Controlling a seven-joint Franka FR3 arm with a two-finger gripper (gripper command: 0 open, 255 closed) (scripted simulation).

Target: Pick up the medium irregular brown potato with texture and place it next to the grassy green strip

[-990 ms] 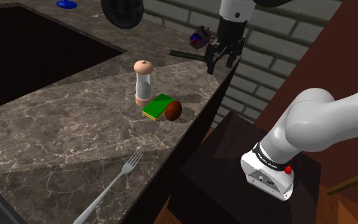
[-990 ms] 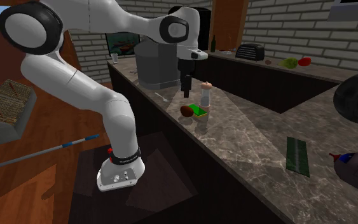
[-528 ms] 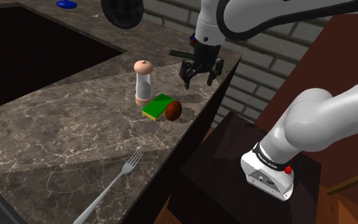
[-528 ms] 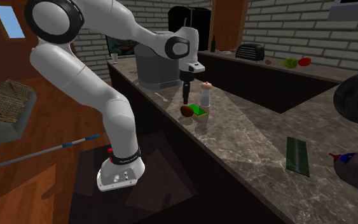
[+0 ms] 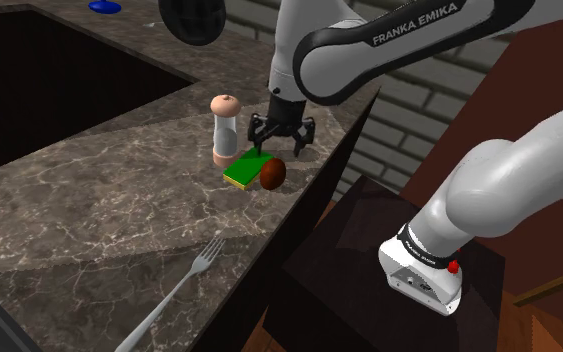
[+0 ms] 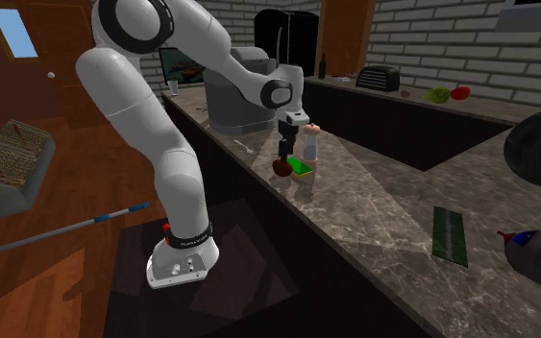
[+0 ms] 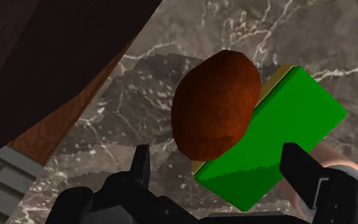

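- While your pincer hangs wide open and empty, the potato lies just under it on the tabletop, touching the sponge.
- Its long axis looks crosswise to the finger gap, so you should close across its narrow width.

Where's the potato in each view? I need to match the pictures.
Shoulder view: potato at centre, right of the green block, below the end effector.
Second exterior view: potato at centre, left of the block.
Wrist view: potato ahead of the open end effector, against the block.
Shared landmark: the green block.
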